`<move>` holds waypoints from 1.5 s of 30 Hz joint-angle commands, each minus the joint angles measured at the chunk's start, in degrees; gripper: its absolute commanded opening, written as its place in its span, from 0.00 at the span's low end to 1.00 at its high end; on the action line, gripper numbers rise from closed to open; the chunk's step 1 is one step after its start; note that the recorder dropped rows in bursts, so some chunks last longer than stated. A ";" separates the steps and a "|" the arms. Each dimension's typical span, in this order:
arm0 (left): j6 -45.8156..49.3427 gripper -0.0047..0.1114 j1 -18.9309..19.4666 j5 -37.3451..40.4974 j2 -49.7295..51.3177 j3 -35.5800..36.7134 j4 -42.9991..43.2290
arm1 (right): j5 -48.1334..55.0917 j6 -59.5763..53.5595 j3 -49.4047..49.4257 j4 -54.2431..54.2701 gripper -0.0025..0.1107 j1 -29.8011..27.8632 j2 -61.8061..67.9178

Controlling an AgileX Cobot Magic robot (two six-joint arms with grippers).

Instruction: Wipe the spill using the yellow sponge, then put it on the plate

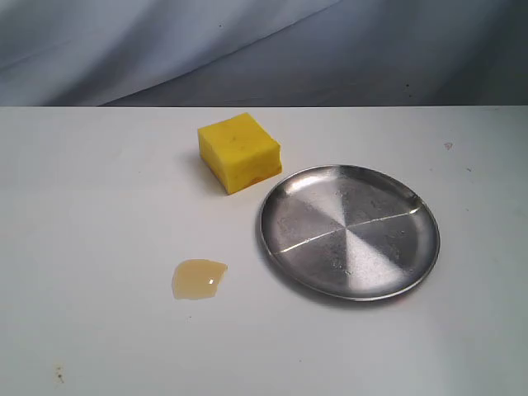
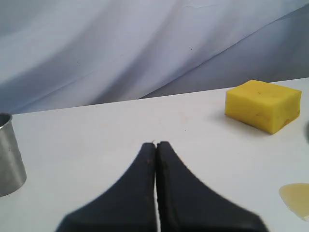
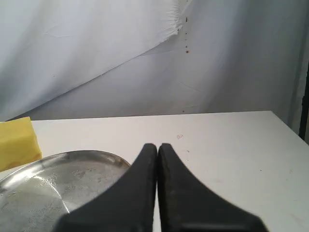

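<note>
Your left gripper (image 2: 155,143) and right gripper (image 3: 157,145) clenched, empty | yellow sponge (image 1: 239,153) on white table (image 1: 91,206), near plate (image 1: 349,231) rim at its 10 o'clock | spill (image 1: 198,279) at plate's 8 o'clock, apart | blue-grey draped cloth (image 1: 247,41) behind | steel cup (image 2: 7,154) in left wrist view

Open table (image 1: 99,206) around the yellow sponge (image 1: 239,152); the plate (image 1: 350,231) sits just beside it

Bright, even light casts soft shadows, the plate (image 1: 373,252) shows radial glare, and wrist-view foregrounds blur.
</note>
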 commanded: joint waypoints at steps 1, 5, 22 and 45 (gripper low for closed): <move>-0.09 0.04 -0.03 -0.39 -0.20 0.27 0.05 | -1.18 -2.32 0.17 -2.76 0.02 -0.44 -0.39; -0.09 0.04 -0.03 -0.39 -0.20 0.27 0.05 | -2.34 -4.90 0.17 -8.72 0.02 -0.44 -0.39; -0.09 0.04 -0.03 -0.39 -0.20 0.27 0.05 | -11.33 2.92 0.17 28.48 0.02 -0.44 -0.39; -0.09 0.04 -0.03 -0.39 -0.20 0.27 0.05 | 29.91 -50.06 -49.51 55.01 0.02 3.22 64.42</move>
